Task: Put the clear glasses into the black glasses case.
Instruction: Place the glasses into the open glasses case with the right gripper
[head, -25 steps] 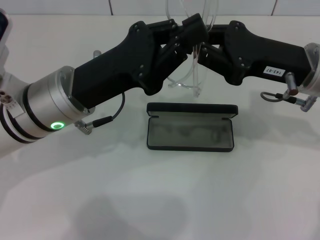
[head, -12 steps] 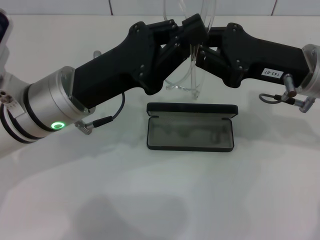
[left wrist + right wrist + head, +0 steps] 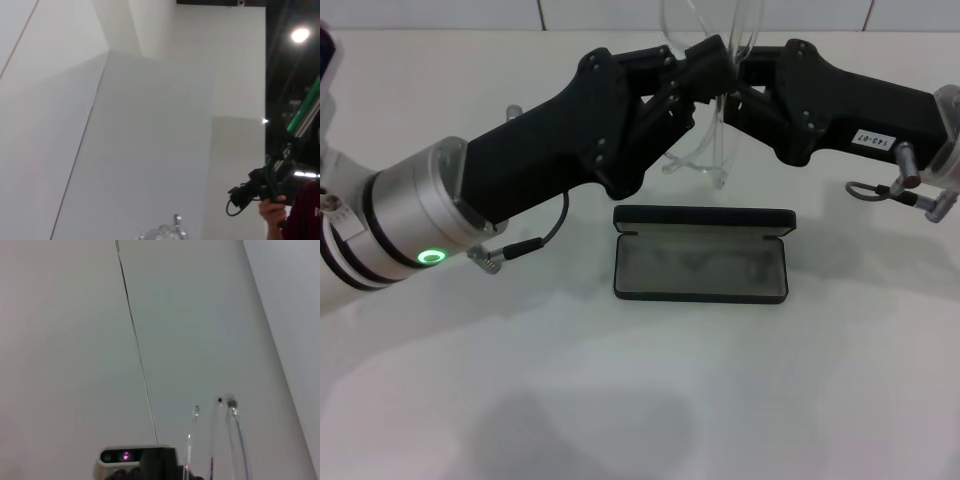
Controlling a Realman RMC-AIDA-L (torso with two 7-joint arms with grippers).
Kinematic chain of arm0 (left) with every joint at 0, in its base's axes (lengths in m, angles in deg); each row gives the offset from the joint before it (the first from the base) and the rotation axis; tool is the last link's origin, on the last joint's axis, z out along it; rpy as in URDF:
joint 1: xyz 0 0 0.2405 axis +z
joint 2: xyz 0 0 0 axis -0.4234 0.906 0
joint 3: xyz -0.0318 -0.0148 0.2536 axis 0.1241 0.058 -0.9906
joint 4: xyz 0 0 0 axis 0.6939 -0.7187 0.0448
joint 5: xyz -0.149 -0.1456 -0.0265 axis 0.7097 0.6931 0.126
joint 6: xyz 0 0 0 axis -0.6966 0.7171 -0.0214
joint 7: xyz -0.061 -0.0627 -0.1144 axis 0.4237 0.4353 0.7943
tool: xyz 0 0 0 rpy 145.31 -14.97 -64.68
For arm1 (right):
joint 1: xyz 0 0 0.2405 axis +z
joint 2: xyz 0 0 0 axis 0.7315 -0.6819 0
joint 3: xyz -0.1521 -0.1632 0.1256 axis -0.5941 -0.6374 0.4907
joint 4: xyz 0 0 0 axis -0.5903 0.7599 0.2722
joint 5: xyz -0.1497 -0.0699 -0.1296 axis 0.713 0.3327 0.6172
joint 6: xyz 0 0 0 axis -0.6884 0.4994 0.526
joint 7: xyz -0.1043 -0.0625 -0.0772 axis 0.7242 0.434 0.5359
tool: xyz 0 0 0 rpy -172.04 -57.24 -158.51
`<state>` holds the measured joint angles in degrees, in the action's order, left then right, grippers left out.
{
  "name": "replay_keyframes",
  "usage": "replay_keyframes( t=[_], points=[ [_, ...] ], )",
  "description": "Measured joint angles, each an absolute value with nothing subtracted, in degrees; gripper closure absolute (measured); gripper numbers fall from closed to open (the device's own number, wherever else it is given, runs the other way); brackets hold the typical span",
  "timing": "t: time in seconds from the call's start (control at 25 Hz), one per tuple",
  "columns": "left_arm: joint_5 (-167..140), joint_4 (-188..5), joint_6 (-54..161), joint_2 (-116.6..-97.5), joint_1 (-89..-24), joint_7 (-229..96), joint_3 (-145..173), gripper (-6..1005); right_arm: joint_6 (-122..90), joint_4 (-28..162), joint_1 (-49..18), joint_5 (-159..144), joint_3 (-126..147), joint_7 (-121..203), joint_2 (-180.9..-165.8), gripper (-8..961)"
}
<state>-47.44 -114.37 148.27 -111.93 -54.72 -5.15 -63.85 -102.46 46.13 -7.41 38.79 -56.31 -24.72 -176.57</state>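
Note:
The clear glasses (image 3: 708, 150) hang upright in the air just behind the black glasses case (image 3: 701, 267), with their transparent arms pointing up. From the left, my left gripper (image 3: 706, 62) is shut on the frame near its top. My right gripper (image 3: 738, 76) comes in from the right, meets it at the same spot and looks shut on a clear arm. The case lies open on the white table with its grey lining showing and its lid (image 3: 704, 217) standing along the far side. The right wrist view shows the clear glasses' arms (image 3: 227, 440) close up.
White table (image 3: 640, 400) all around the case. A white wall rises behind the table. The left wrist view shows a person (image 3: 300, 215) holding a camera far off.
My right gripper has hardly moved. The left gripper and the glasses have hardly moved either. The case has not moved.

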Motion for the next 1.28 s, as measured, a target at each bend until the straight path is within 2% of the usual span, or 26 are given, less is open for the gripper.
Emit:
replay_keyframes(
  t=[0.16, 0.32, 0.4, 0.52, 0.56, 0.6, 0.64, 0.72, 0.84, 0.92, 1.0, 1.28],
  points=[
    [-47.4, -114.4, 150.0, -111.57, -54.5, -5.9, -63.8, 926, -102.3, 46.0, -8.0, 38.0, -55.7, -24.7, -176.40, 829],
    [-47.5, -114.6, 152.4, -110.32, -53.3, -6.7, -63.9, 925, -101.9, 44.1, -9.6, 38.1, -53.6, -24.9, -176.19, 828],
    [-47.5, -114.7, 153.3, -108.74, -52.2, -6.6, -63.8, 925, -101.9, 41.1, -11.0, 38.4, -53.2, -26.1, -175.70, 827],
    [-47.4, -114.4, 153.9, -105.21, -48.9, -5.8, -63.2, 925, -101.9, 30.3, -15.4, 41.8, -53.2, -31.0, -174.29, 826],
    [-47.5, -114.3, 153.9, -104.30, -47.7, -5.7, -62.3, 925, -101.8, 24.7, -17.3, 44.4, -53.1, -33.7, -173.93, 826],
    [-48.4, -114.2, 153.9, -102.41, -45.0, -5.5, -60.0, 925, -101.1, 12.7, -21.3, 51.7, -52.7, -40.3, -173.59, 825],
    [-48.4, -114.2, 153.9, -102.41, -45.0, -5.5, -60.0, 913, -101.1, 12.7, -21.3, 51.7, -52.7, -40.3, -173.59, 825],
    [-50.2, -114.3, 153.9, -100.64, -42.2, -5.5, -57.0, 889, -100.4, -0.2, -25.1, 60.3, -52.6, -47.7, -173.66, 824],
    [-54.5, -114.6, 153.7, -99.32, -38.9, -5.5, -51.8, 863, -100.8, -21.8, -29.6, 76.3, -53.7, -58.5, -175.02, 823],
    [-57.2, -114.9, 153.6, -99.20, -37.5, -5.4, -48.5, 860, -101.5, -32.8, -31.6, 85.9, -56.7, -64.3, -175.74, 822],
    [-61.1, -116.0, 153.5, -99.38, -35.7, -5.2, -44.1, 860, -102.3, -39.9, -32.0, 92.6, -60.4, -69.5, -175.76, 822],
    [-67.6, -118.9, 153.4, -101.44, -34.4, -3.4, -35.5, 860, -104.6, -45.2, -24.8, 114.1, -77.3, -85.0, -176.42, 819]
  ],
)
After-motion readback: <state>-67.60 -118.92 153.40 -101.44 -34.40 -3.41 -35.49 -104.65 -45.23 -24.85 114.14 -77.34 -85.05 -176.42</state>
